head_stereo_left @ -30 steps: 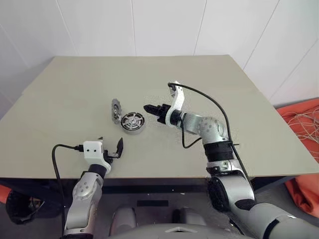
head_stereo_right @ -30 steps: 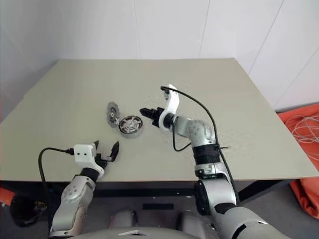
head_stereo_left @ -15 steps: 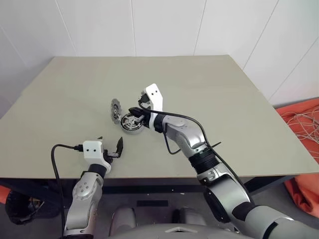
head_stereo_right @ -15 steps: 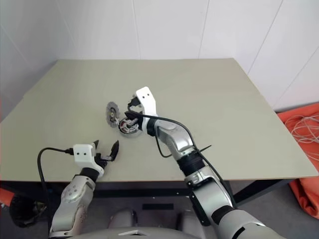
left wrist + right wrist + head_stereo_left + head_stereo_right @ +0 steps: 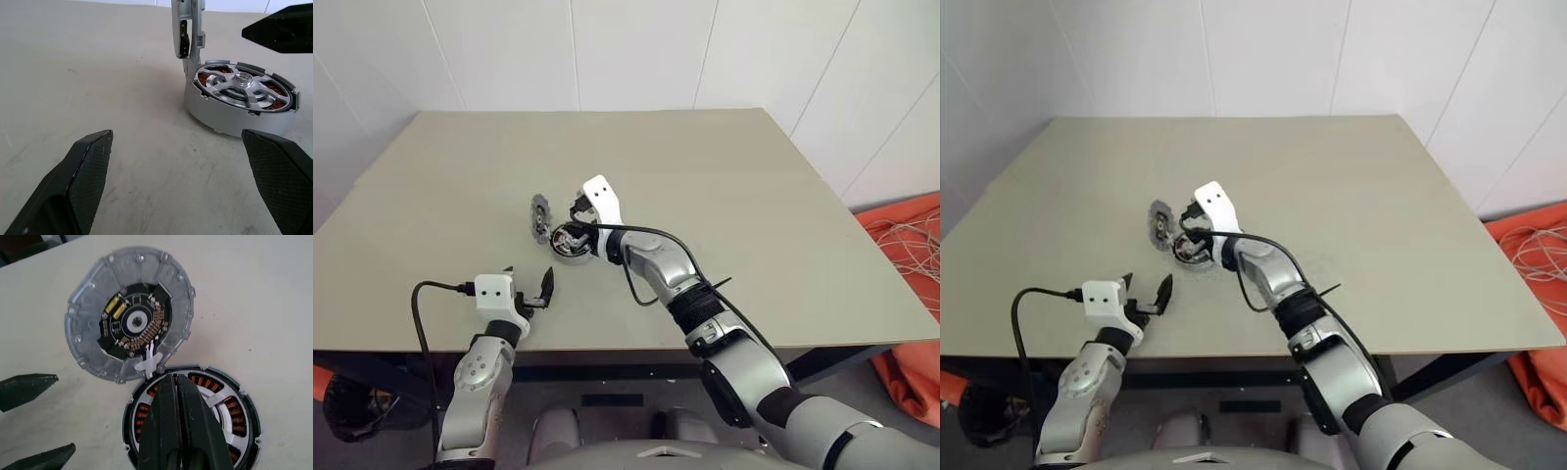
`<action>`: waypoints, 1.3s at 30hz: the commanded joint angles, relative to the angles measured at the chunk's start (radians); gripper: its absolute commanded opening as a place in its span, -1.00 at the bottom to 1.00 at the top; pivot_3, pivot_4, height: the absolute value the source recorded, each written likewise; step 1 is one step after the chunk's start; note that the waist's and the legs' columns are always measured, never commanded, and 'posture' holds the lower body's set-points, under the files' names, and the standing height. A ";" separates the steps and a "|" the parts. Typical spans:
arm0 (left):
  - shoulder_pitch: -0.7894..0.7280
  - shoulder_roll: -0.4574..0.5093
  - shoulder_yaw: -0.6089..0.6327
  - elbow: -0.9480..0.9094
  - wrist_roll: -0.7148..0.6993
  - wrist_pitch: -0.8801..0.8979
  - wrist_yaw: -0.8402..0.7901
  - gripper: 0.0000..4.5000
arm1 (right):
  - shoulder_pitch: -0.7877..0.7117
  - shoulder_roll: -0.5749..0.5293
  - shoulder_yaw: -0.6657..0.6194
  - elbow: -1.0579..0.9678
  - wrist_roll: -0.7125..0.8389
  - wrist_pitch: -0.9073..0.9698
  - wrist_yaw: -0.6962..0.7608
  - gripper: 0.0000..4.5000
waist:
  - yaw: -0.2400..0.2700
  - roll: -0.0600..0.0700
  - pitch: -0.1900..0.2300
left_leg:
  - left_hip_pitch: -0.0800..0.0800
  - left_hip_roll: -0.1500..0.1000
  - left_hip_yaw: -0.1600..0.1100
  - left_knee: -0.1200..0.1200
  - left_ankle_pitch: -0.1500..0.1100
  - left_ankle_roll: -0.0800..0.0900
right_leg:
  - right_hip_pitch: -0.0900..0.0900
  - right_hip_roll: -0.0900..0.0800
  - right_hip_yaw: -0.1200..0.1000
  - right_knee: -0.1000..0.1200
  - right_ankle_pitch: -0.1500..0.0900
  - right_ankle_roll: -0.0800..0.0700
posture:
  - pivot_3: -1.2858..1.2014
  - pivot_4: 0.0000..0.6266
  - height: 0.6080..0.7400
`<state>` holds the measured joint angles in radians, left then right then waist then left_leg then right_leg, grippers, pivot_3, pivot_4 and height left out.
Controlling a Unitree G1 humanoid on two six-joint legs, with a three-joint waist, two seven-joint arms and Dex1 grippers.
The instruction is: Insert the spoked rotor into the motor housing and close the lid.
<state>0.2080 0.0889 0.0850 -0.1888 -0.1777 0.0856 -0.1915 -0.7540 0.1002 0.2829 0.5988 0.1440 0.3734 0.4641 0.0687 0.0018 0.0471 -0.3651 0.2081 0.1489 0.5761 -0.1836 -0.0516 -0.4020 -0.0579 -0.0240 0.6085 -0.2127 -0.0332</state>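
Two pressed-together right hand (image 5: 177, 396) fingers overlie the seated spoked rotor (image 5: 220, 418).

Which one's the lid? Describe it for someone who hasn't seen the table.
On the beige table, look near the middle, just ahead of the right gripper. The motor housing lies flat there; the lid stands tilted up at its edge. It is the grey disc with a notched rim and a dark circuit board on its face.

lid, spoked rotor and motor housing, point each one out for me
lid (image 5: 129, 323), right wrist view, on the dark circuit face at its centre
spoked rotor (image 5: 243, 78), left wrist view, on its silver centre hub
motor housing (image 5: 208, 111), left wrist view, on its grey outer wall
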 commanded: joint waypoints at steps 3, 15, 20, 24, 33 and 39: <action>-0.004 0.000 0.006 0.002 -0.005 -0.039 -0.005 1.00 | -0.032 -0.006 0.017 0.026 -0.054 0.061 0.020 -0.98 | -0.001 0.000 0.000 | 0.001 0.000 0.000 0.000 0.000 0.000 | 0.000 0.000 0.000 0.000 0.000 0.000 | 0.03 -1.00 1.00; -0.002 -0.009 -0.007 0.001 0.002 -0.046 -0.004 1.00 | -0.050 0.029 -0.072 -0.047 -0.007 0.072 0.044 -0.98 | 0.000 0.000 0.000 | 0.009 0.000 0.000 0.000 -0.001 0.001 | 0.008 0.000 0.000 0.000 -0.003 0.004 | 0.03 -1.00 1.00; 0.000 -0.010 -0.011 -0.011 0.003 -0.039 0.001 1.00 | -0.056 -0.019 -0.026 -0.098 -0.055 0.025 0.099 -0.98 | 0.000 0.000 0.000 | 0.008 0.000 0.000 0.000 -0.001 0.001 | 0.007 0.000 0.000 0.000 0.000 0.000 | 0.03 -1.00 1.00; -0.008 -0.009 -0.011 -0.017 -0.001 -0.029 0.003 1.00 | -0.061 -0.089 0.050 -0.146 -0.104 0.014 0.192 -0.72 | 0.001 0.000 0.000 | 0.008 0.000 0.000 0.000 -0.001 0.001 | 0.007 0.000 0.000 0.000 0.000 0.000 | 0.03 -1.00 1.00; -0.023 -0.006 -0.001 -0.013 -0.011 -0.018 0.004 1.00 | -0.077 -0.228 0.207 -0.224 -0.207 -0.091 0.416 0.32 | 0.000 0.000 0.000 | 0.008 0.000 0.000 0.000 -0.001 0.001 | 0.007 0.000 0.000 0.000 0.000 0.000 | 0.03 -1.00 1.00; -0.027 -0.007 0.003 0.004 -0.012 -0.026 -0.001 1.00 | -0.140 -0.260 0.269 -0.225 -0.245 -0.208 0.547 0.32 | 0.000 0.000 0.000 | 0.007 0.001 0.000 0.000 -0.001 0.002 | 0.006 0.000 0.000 0.000 0.000 0.000 | 0.03 -1.00 1.00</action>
<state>0.1968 0.0788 0.0813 -0.1644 -0.1785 0.0746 -0.1888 -0.8520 -0.1611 0.5443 0.4062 -0.0895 0.2124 0.9828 0.0687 0.0015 0.0473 -0.3583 0.2087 0.1490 0.5760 -0.1844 -0.0500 -0.3958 -0.0577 -0.0240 0.6084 -0.2126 -0.0336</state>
